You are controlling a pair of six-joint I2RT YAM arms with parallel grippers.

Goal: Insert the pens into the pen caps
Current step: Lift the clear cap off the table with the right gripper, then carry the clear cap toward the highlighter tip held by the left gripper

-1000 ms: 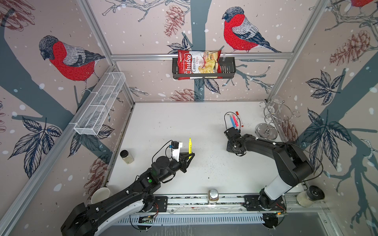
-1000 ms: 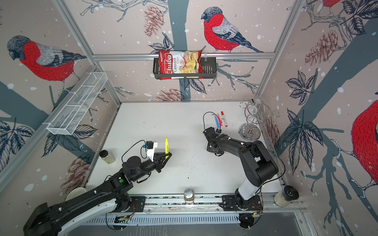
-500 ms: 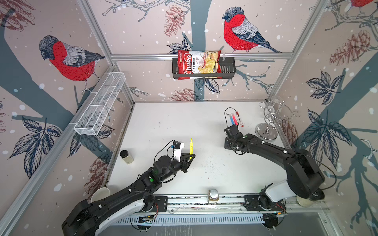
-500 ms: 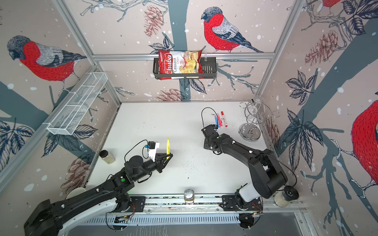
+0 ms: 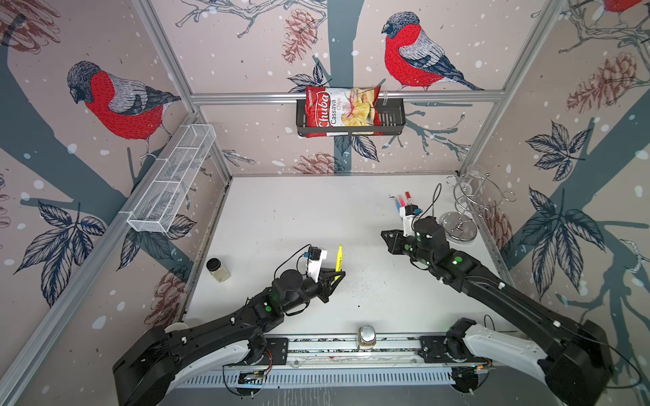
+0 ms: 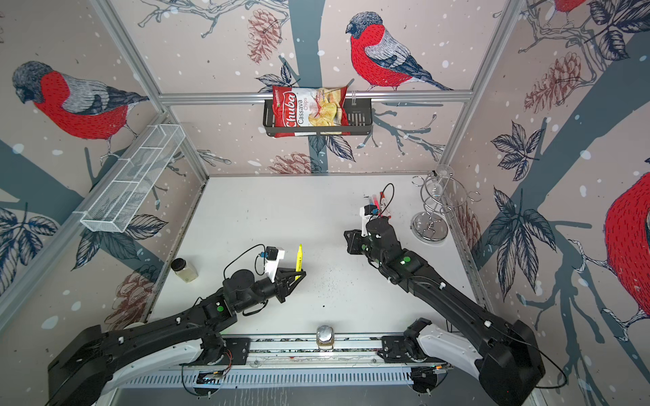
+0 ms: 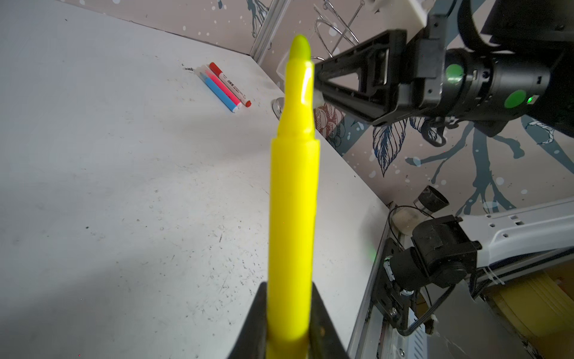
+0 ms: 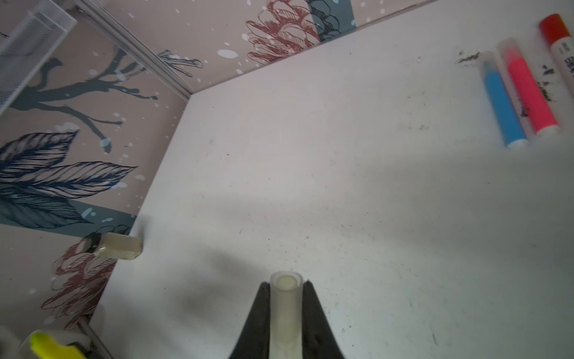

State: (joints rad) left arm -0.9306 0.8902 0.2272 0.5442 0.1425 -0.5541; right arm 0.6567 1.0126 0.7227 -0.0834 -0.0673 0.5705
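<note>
Left claw (image 5: 337, 276) is clenched on the lower barrel of the yellow pen (image 5: 339, 258). The left wrist view confirms both fingers (image 7: 259, 314) pressed against the barrel. The uncapped tip stands free beyond them, and the pen is clear of the table (image 5: 299, 218). Its arm reaches from the near edge toward the table's middle, with the forearm slanting inward and the wrist turned toward the right side. Right claw (image 5: 385, 234) is clenched on a translucent cap (image 8: 285, 303), gripped by its sides, with the open mouth facing outward past the fingertips. That arm stretches from the near right corner, and its wrist is bent so the claw points toward the left side. Pen tip and held cap are apart, and both top views show bare table between the two claws. Near the far right corner lie the blue pen (image 8: 501, 105), pink pen (image 8: 528, 93) and white pen (image 7: 231, 85), close side by side. The first two wear whitish caps (image 8: 488, 62) and the third a red cap (image 8: 553, 28).
</note>
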